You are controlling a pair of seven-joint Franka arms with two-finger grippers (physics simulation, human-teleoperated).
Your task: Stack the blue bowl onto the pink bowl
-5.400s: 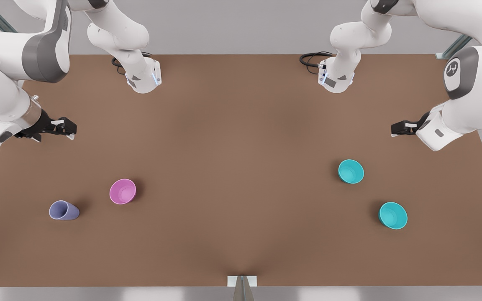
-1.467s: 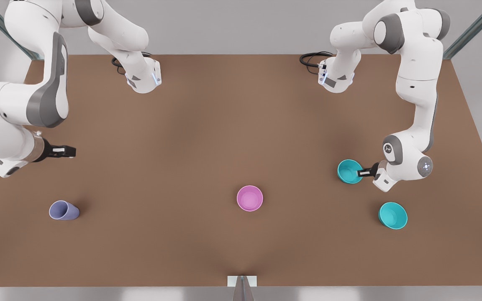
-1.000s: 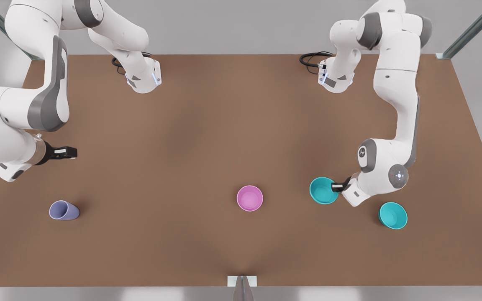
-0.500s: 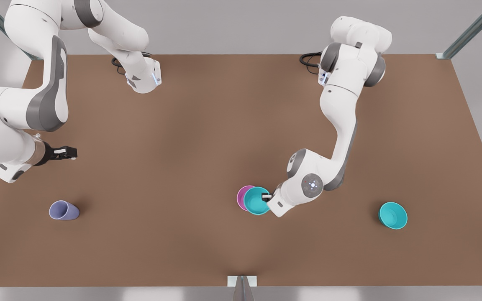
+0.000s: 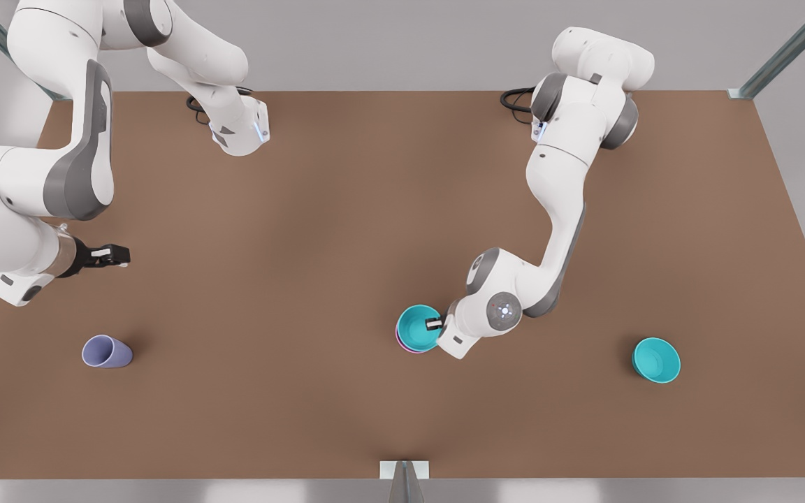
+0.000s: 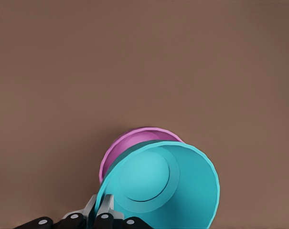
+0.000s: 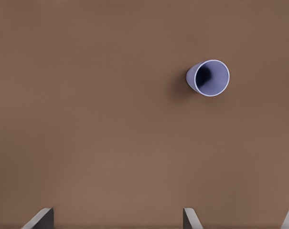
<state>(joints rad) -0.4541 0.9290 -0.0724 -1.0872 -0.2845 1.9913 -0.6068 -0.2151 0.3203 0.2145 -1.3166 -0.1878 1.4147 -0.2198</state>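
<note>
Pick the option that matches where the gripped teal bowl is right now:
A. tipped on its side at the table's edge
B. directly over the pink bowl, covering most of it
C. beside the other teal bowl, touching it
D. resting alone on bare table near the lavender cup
B: the left gripper is shut on the rim of the blue bowl, which sits over the pink bowl, whose rim alone peeks out.

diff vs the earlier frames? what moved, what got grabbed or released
The left gripper took the blue bowl by its rim, jaws shut on it, and carried it toward the front view's left, onto the pink bowl. Before that, the pink bowl went from beside the lavender cup to mid-table. The right gripper waits open; cup and second teal bowl unmoved.
</note>
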